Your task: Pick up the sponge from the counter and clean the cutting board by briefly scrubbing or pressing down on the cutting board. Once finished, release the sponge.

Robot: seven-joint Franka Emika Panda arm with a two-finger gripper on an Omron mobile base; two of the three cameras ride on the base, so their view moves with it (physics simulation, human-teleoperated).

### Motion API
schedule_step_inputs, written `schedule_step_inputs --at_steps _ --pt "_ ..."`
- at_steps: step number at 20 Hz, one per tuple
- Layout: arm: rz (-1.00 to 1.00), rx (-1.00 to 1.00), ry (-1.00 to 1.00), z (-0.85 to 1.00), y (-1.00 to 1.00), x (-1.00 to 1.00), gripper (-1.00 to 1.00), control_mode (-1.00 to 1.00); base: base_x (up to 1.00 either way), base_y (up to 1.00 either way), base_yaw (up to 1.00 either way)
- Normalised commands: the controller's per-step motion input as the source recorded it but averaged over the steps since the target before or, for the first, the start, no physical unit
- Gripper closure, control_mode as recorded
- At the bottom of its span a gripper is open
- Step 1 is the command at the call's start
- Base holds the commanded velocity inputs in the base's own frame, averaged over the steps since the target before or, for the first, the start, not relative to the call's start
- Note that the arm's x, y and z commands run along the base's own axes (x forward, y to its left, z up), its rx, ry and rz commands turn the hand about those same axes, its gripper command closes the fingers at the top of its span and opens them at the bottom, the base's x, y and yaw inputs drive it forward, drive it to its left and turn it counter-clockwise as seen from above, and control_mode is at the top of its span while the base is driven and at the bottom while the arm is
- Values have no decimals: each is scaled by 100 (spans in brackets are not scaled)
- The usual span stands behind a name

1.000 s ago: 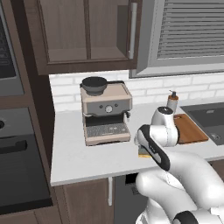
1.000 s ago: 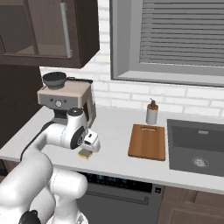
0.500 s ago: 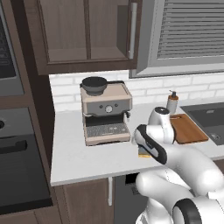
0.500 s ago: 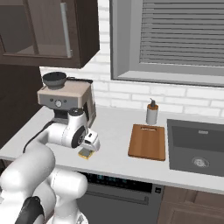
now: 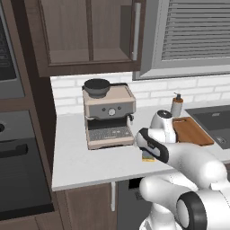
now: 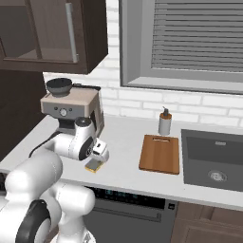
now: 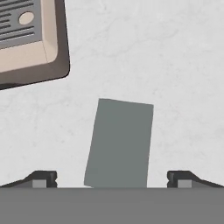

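Tool [image 7: 112, 177] spread wide over sponge [image 7: 119, 142] on counter [image 7: 175, 65]; skewed block could slip a finger [image 7: 41, 178] on closing

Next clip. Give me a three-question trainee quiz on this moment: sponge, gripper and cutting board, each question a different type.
1. True or false: the sponge lies on the counter, grey scrubbing face up.
2. Multiple choice: how do the fingers of the gripper stand in the hand view? A) shut on the sponge B) apart, one on each side of the sponge C) pressed on the cutting board
3. Fill in: in the right base view, the cutting board lies between the sponge and the ____.

Key: 1 true. 2 B. 3 sink; the soap bottle stands behind the board, the coffee machine beyond the sponge.
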Motion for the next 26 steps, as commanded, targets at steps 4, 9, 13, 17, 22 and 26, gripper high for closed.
schedule_step_inputs --at_steps 4,9,13,17,22,26 --pt "0 0 -11 -58 4 -5 -100 -100 0 0 0" --pt "0 0 -9 -75 0 -31 -100 -100 0 0 0" --pt "0 0 -8 -68 0 -41 -100 -100 0 0 0" --pt "0 0 -3 -69 6 -17 -100 -100 0 0 0" --pt "0 0 -2 -83 25 -10 -100 -100 0 0 0" --pt "0 0 -4 -86 33 -14 100 -100 0 0 0"
